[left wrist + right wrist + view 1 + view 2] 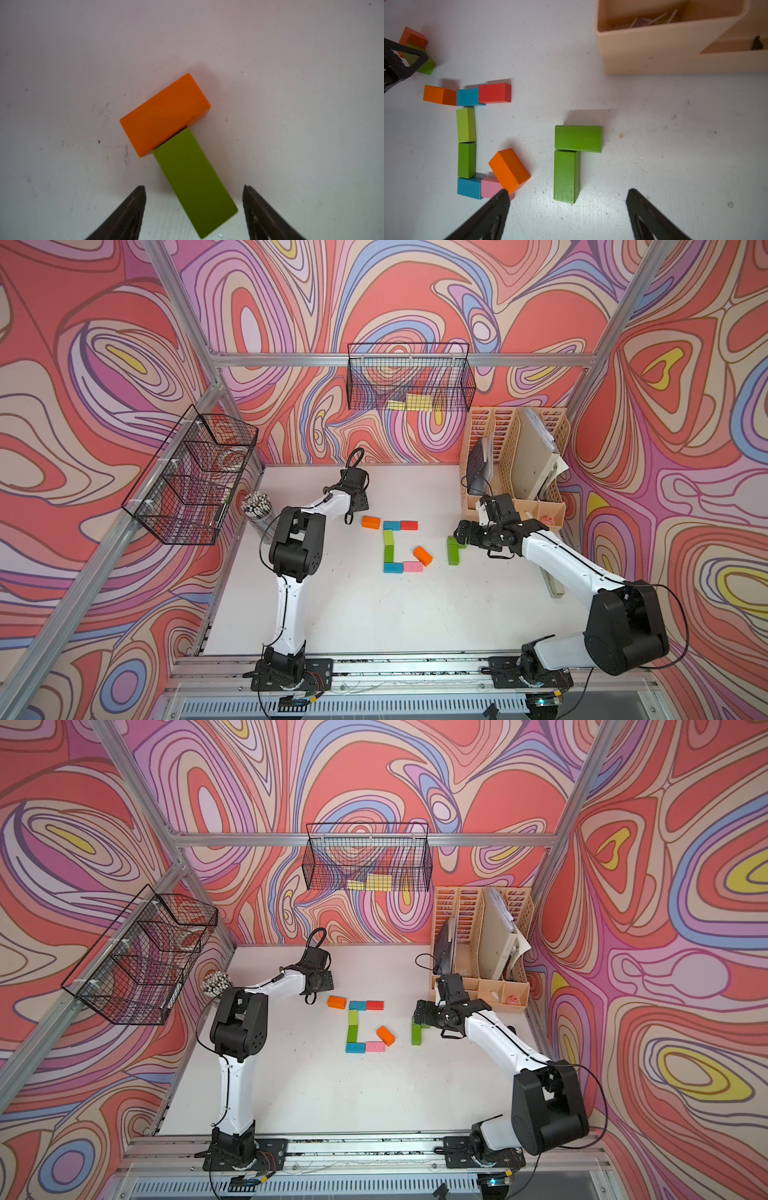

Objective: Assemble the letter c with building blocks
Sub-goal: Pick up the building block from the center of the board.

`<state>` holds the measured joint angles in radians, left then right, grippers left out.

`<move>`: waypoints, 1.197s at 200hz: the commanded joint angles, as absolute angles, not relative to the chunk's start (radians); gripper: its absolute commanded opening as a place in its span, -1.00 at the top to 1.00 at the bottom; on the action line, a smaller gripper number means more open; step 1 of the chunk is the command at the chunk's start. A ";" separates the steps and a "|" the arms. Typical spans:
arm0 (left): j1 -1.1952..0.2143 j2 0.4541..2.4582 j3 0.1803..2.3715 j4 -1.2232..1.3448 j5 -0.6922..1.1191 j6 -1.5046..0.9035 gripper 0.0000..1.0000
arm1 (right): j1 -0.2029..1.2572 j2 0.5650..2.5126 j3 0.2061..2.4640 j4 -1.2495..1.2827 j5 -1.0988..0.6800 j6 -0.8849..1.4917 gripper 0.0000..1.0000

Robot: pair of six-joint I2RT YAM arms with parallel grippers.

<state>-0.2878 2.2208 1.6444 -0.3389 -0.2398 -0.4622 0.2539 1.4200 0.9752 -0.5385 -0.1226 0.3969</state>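
1. White table carries a part-built C, seen in both top views: top blue block and red block touching in a row, lime block and dark green block in a column beneath the blue one, then bottom blue block and pink block in a row.
2. Tilted orange block lies askew inside the C, against the pink block's corner.
3. Flat orange block lies just left of the top blue block.
4. Left gripper hangs beyond that block, jaws spread. In its wrist view they straddle a loose green block with a gap on each side, and that block's far end butts a loose orange block.
5. Right gripper is spread wide too, gripping nothing. Before its jaws lie a lengthwise green block and a crosswise green block, touching in an L, right of the C and near it.
6. Beige organiser stands at the table's far right corner.
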 commanded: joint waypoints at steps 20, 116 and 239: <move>-0.281 2.235 1.657 -0.360 -0.232 -0.477 -0.22 | 0.241 1.401 0.961 -0.545 -0.117 0.385 -0.83; -0.279 2.215 1.630 -0.375 -0.262 -0.471 -0.09 | 0.235 1.372 0.956 -0.547 -0.122 0.388 -0.82; -0.244 2.222 1.633 -0.352 -0.245 -0.499 0.21 | 0.235 1.382 0.956 -0.544 -0.125 0.391 -0.82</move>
<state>-0.2447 2.2345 1.6402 -0.3473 -0.2363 -0.4839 0.2413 1.3933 0.9684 -0.5388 -0.1230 0.3935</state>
